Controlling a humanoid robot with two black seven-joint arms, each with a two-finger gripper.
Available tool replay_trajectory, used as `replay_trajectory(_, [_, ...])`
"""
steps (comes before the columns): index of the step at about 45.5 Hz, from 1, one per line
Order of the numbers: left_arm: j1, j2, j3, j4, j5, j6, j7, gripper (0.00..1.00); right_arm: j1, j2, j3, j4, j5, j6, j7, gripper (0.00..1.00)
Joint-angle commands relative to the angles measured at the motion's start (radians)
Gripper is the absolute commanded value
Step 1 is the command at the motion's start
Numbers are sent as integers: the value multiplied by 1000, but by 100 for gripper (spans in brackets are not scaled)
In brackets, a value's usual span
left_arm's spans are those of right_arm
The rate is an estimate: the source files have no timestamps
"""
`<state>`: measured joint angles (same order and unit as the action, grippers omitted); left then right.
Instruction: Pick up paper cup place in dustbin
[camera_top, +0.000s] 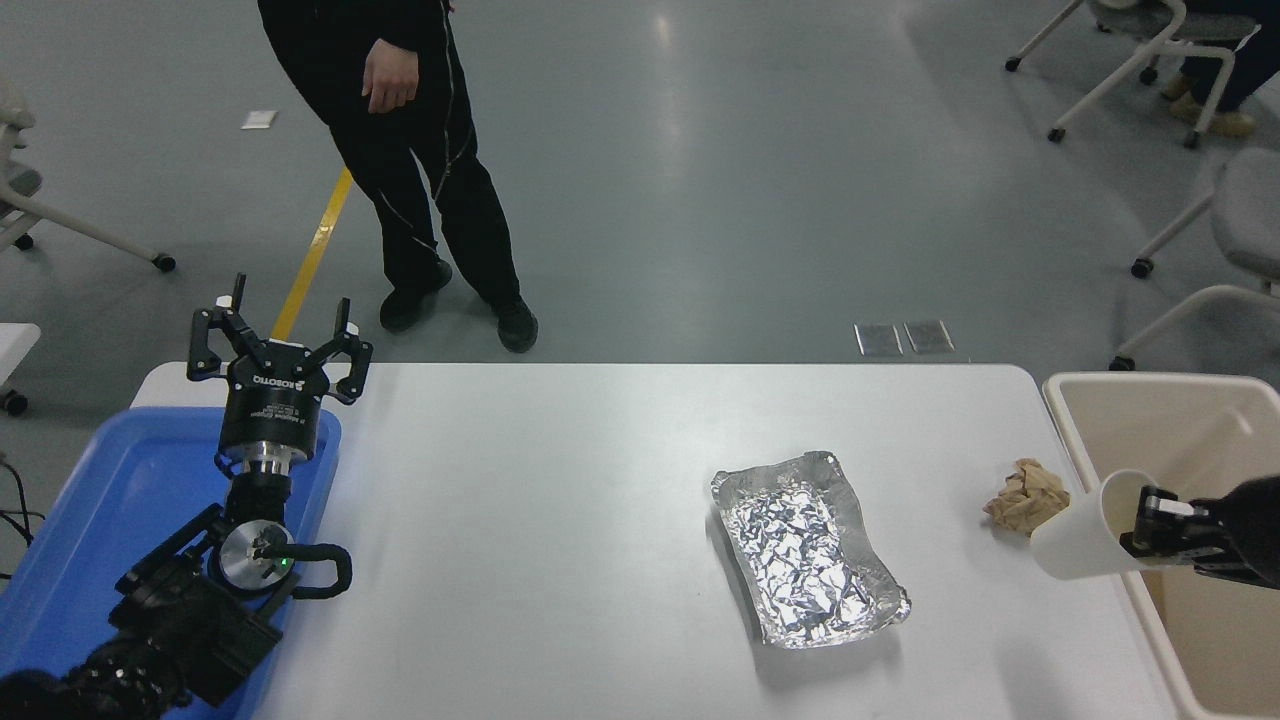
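Observation:
The white paper cup (1085, 530) is held nearly upright in the air, its cream mouth facing up, just over the left rim of the beige dustbin (1200, 440) at the table's right end. My right gripper (1150, 525) comes in from the right edge and is shut on the cup's rim, one finger inside the mouth. My left gripper (278, 345) is open and empty, parked roughly level over the blue tray at the lower left.
A crumpled brown paper ball (1025, 497) lies just left of the cup. A crinkled foil tray (808, 547) sits mid-right on the white table (560, 500). A blue plastic tray (110, 500) is at the left. A person (400, 150) stands beyond the far edge.

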<state>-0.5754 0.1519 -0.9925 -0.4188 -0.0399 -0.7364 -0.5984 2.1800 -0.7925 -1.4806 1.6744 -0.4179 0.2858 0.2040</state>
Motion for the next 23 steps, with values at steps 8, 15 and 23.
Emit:
replay_trajectory(8, [0, 0, 0, 0, 0, 0, 0, 99, 480, 254, -58, 71, 11, 315, 123, 0])
replay_trajectory(15, [0, 0, 0, 0, 0, 0, 0, 99, 555, 245, 80, 71, 38, 475, 120, 0])
replay_trajectory(23, [0, 0, 0, 0, 0, 0, 0, 99, 554, 248, 112, 71, 38, 489, 114, 0])
